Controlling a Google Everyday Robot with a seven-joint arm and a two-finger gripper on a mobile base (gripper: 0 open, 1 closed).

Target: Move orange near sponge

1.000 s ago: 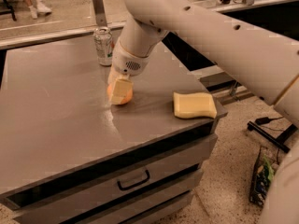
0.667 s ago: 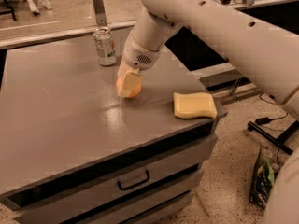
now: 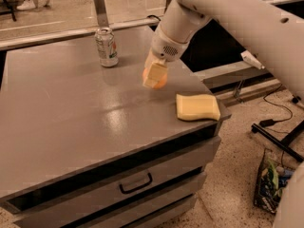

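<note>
In the camera view, we are looking down across a grey table [image 3: 71, 118] whose front is showing drawers, one of them carrying a dark handle [image 3: 136, 184]. The robot's pale arm [image 3: 228, 13] is reaching in from the upper right and bending down over the right half of the tabletop. At its end, the gripper [image 3: 153, 82] is hanging just left of the table's right edge, and its blocky pale-yellow fingers [image 3: 155, 73] are clamping the orange [image 3: 162, 83]. We are seeing the fruit peeking out on both sides of and below the near finger. Whether the orange is touching the tabletop or hanging just above it, we cannot tell. The sponge [image 3: 197, 107] is lying flat at the table's right front corner, near the orange but apart from it, lower and to the right. A drink can [image 3: 106, 46] is standing upright toward the back of the table, well to the left of the gripper. On the speckled floor at the right, a basket of items is sitting beside a dark stand leg [image 3: 278, 141]. Someone's feet in pale shoes [image 3: 29, 3] are showing at the top left.
</note>
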